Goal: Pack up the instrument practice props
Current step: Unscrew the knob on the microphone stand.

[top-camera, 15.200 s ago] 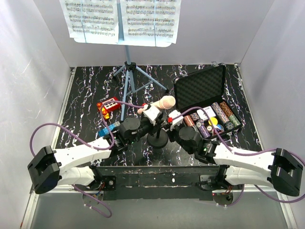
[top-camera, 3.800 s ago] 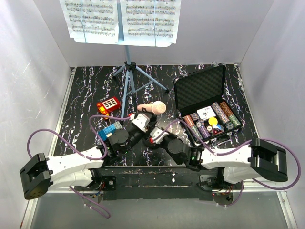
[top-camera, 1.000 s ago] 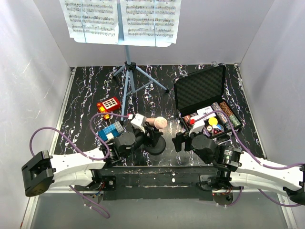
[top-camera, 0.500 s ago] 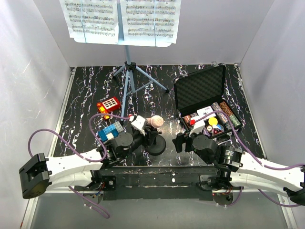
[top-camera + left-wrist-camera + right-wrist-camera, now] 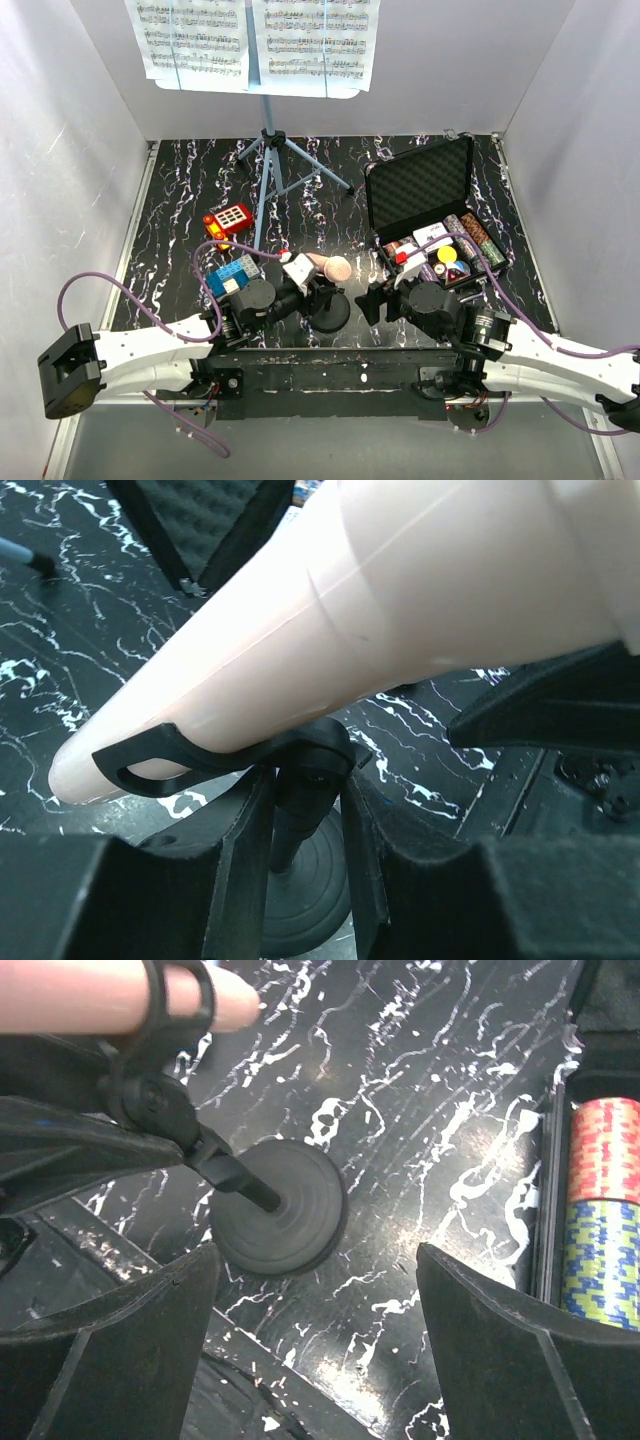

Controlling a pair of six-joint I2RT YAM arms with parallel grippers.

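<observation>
The pale-headed microphone (image 5: 335,267) leans in the clip of its black round-base stand (image 5: 325,312) near the table's front edge. My left gripper (image 5: 300,285) is shut on the stand's post (image 5: 300,810) just under the clip, the microphone (image 5: 350,630) lying over the fingers (image 5: 245,860). The right gripper (image 5: 380,295) stands open just right of the base (image 5: 280,1210), holding nothing, its jaws wide over bare table (image 5: 320,1350). The light-blue music stand (image 5: 265,170) is upright at the back, carrying white sheet-music pages (image 5: 255,40).
An open black foam-lined case (image 5: 420,190) with poker chips (image 5: 605,1220) sits at the right, close to the right gripper. A red toy (image 5: 228,220) and a blue block (image 5: 228,277) lie behind the left arm. White walls enclose the table.
The left jaws have closed on the stand's post. Microphone and stand have shifted a little toward the near edge. The right gripper has edged right and opened.
</observation>
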